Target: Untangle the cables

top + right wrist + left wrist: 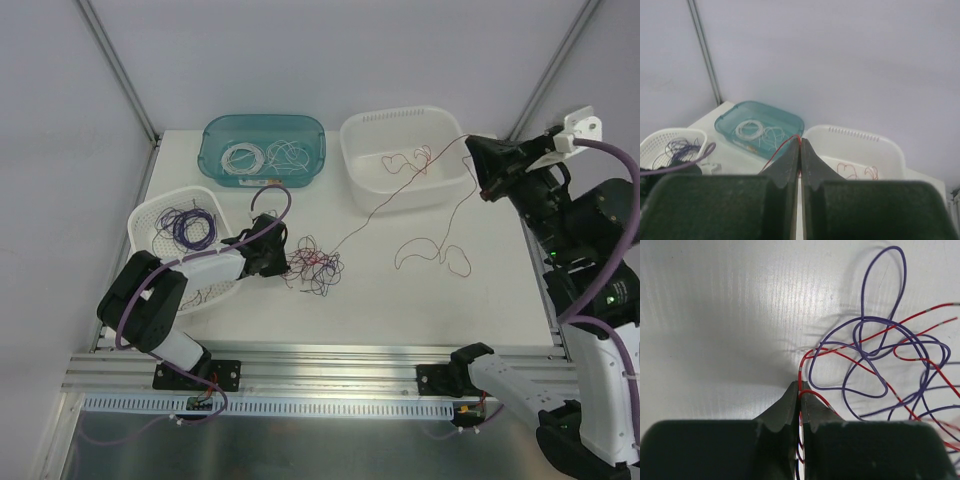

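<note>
The cables are a clump (312, 268) of hair-thin red and dark purple wires on the white table, just right of my left gripper (282, 262). In the left wrist view the left gripper (800, 386) is shut on a red wire at the clump's edge, with purple loops (875, 355) beyond it. My right gripper (474, 160) is raised at the far right, above the white tub's right end. It (800, 142) is shut on a red wire (385, 203) that runs taut from the clump. Its loose end hangs down and curls on the table (425, 250).
A teal bin (215, 150) at the back holds white wires. A white tub (360, 135) to its right holds red wires. A white basket (150, 215) at the left holds purple wires. The metal rail with both arm bases runs along the near edge.
</note>
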